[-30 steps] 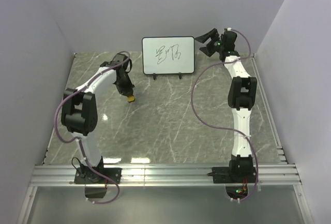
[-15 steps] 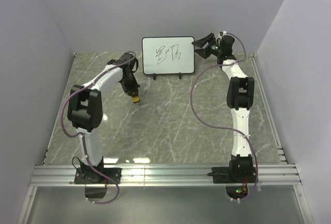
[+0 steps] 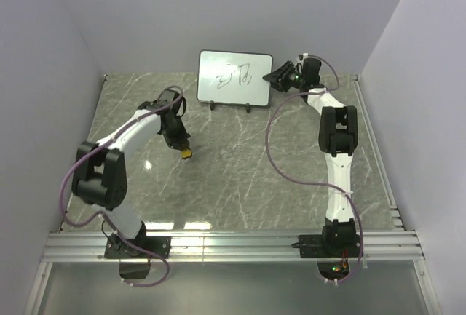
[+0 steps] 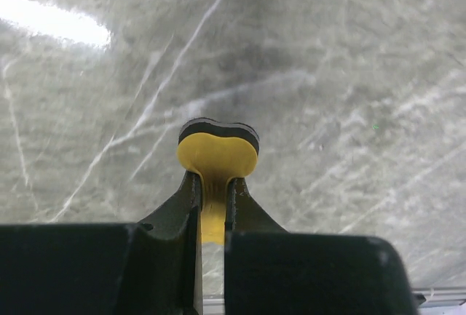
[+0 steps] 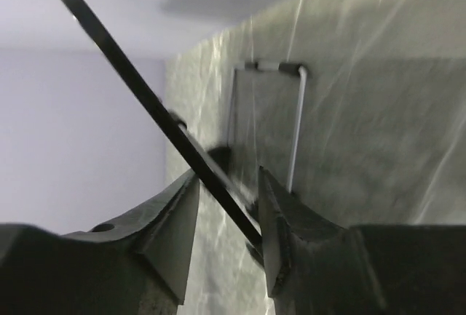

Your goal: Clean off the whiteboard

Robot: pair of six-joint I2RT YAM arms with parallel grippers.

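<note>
The whiteboard (image 3: 234,77) stands at the back of the table with black scribbles on its face. My right gripper (image 3: 277,78) is at its right edge. In the right wrist view the board's dark edge (image 5: 145,93) runs slantwise between my fingers and touches the right finger (image 5: 280,213). A gap remains on the left side, so the right gripper (image 5: 227,184) is open around the edge. My left gripper (image 3: 180,144) is shut on the yellow-black eraser (image 3: 187,153), low over the table, left of and nearer than the board. The eraser (image 4: 217,155) sticks out past the left gripper's (image 4: 212,188) fingertips.
Grey marble tabletop (image 3: 240,177) between pale walls. A thin wire stand (image 5: 295,126) shows behind the board. An aluminium rail (image 3: 233,246) with both arm bases runs along the near edge. The right arm's cable (image 3: 280,162) loops over the table.
My right gripper has come down and left onto the board's right edge, and the board has shifted slightly left and tilted. My left gripper has drawn back from the board with the eraser.
</note>
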